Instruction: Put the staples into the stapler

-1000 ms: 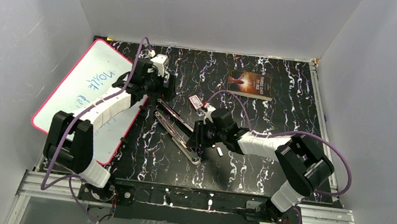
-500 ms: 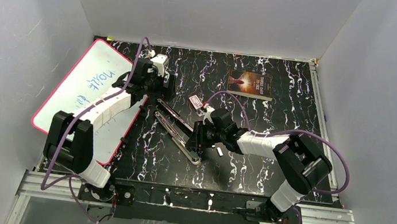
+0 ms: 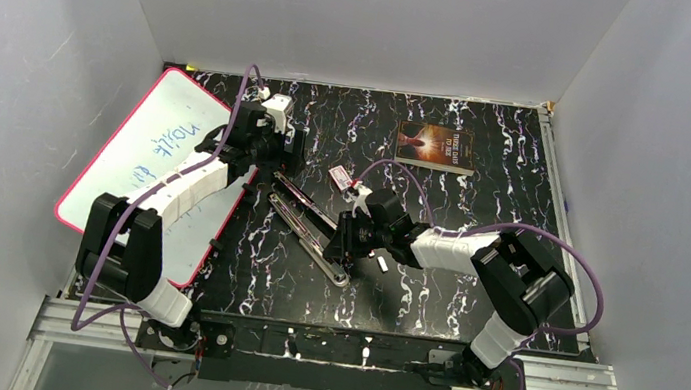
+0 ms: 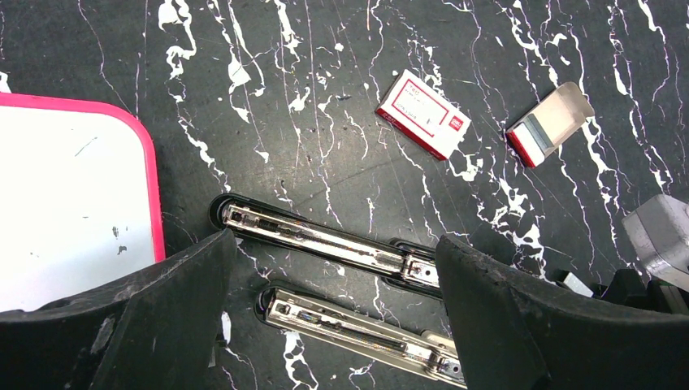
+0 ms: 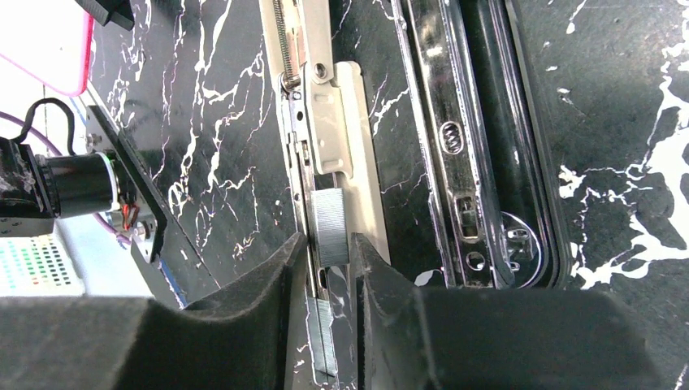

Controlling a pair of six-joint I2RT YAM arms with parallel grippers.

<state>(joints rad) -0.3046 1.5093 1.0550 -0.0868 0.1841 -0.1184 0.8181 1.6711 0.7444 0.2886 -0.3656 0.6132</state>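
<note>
Two staplers (image 3: 308, 232), one black and one beige, lie opened flat in the middle of the table. In the right wrist view my right gripper (image 5: 329, 240) is closing on a short silvery strip of staples (image 5: 331, 215), over the beige stapler's magazine. A second strip (image 5: 321, 333) lies lower in the channel. The black stapler (image 5: 455, 146) lies to the right. My left gripper (image 4: 333, 317) is wide open above both staplers (image 4: 325, 240), touching neither. In the top view the left gripper (image 3: 276, 168) is at the staplers' far end and the right gripper (image 3: 340, 245) at their near end.
A red-and-white staple box (image 4: 419, 114) and its open tray (image 4: 548, 122) lie beyond the staplers. A pink-rimmed whiteboard (image 3: 155, 155) lies at the left. A book (image 3: 435, 147) lies at the back. A small white strip (image 3: 380, 261) lies beside the right gripper.
The right arm's elbow has shifted slightly to the left. Its gripper stays at the staplers' near end. The left arm has not moved.
</note>
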